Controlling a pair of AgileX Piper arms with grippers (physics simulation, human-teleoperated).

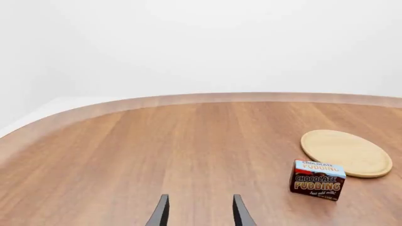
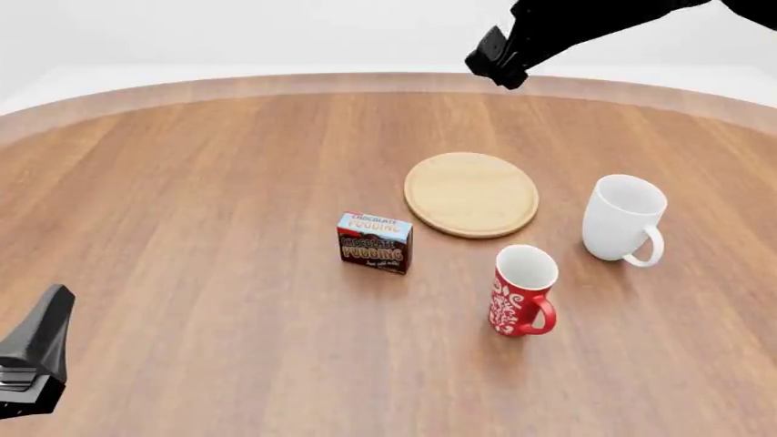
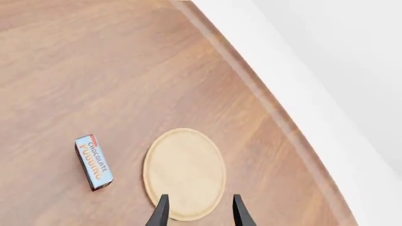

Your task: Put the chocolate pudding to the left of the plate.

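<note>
The chocolate pudding (image 2: 374,242) stands upright on the wooden table, just off the near-left rim of the plate (image 2: 471,194), with a small gap between them. In the left wrist view the pudding (image 1: 317,180) and plate (image 1: 345,153) lie well off to one side of my left gripper (image 1: 201,214), which is open and holds nothing. My right gripper (image 3: 199,212) is also open and holds nothing. It hangs high above the table over the plate (image 3: 184,172), with the pudding (image 3: 94,162) seen from its light blue top.
A white mug (image 2: 624,218) stands to the right of the plate and a red mug (image 2: 525,289) in front of it. The right arm (image 2: 522,36) hangs over the table's far edge. The left arm (image 2: 35,364) sits low at the near left corner.
</note>
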